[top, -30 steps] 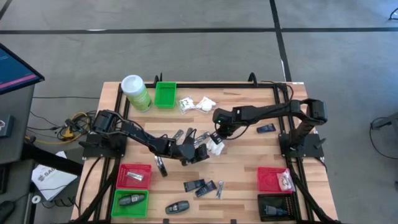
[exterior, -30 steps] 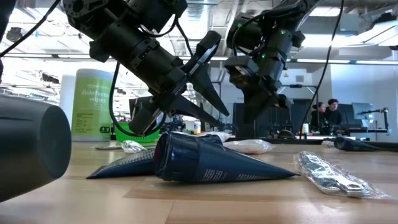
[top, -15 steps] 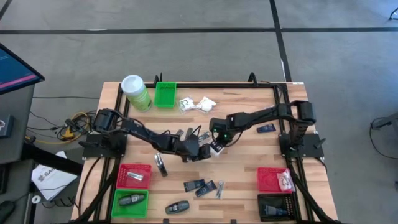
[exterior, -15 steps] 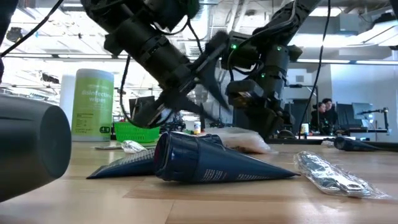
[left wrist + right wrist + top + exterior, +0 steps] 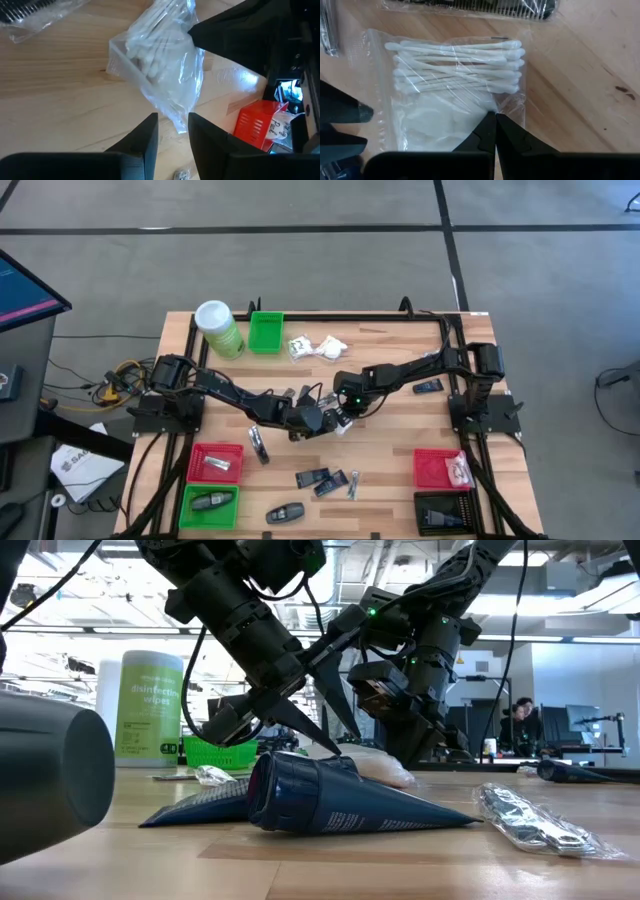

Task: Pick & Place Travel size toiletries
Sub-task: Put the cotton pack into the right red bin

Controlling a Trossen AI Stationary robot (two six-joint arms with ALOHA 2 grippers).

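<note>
A: From above, what step is this?

B: Both arms meet at mid-table over one item. The left gripper (image 5: 322, 421) and the right gripper (image 5: 345, 406) sit either side of a clear bag of cotton swabs (image 5: 341, 420). I judge it a handover or a shared pick, not yet a carry.

A: And the bins?

B: The red bin at the left (image 5: 215, 463) holds a silvery packet, the green bin below it (image 5: 209, 503) a dark oval piece. The red bin at the right (image 5: 441, 468) holds a white sachet, the black bin (image 5: 443, 513) something dark I cannot name. The small green bin by the wipes canister (image 5: 219, 328) looks bare.

A: The low view?

B: Both grippers hang just over the bag, behind a dark blue tube (image 5: 340, 802) lying on the wood.

A: Left wrist view?

B: The left fingers (image 5: 145, 137) stand slightly apart, with the bag's lower edge in the gap. Whether they pinch it I cannot tell.

A: Right wrist?

B: The right fingers (image 5: 485, 131) are closed together, tips on the bag's film just beside the swabs. A bagged black comb (image 5: 485, 7) lies beyond.

A: Next move?

B: One gripper needs a firm hold on the film before lifting; the bag is slippery and could slide out.
</note>
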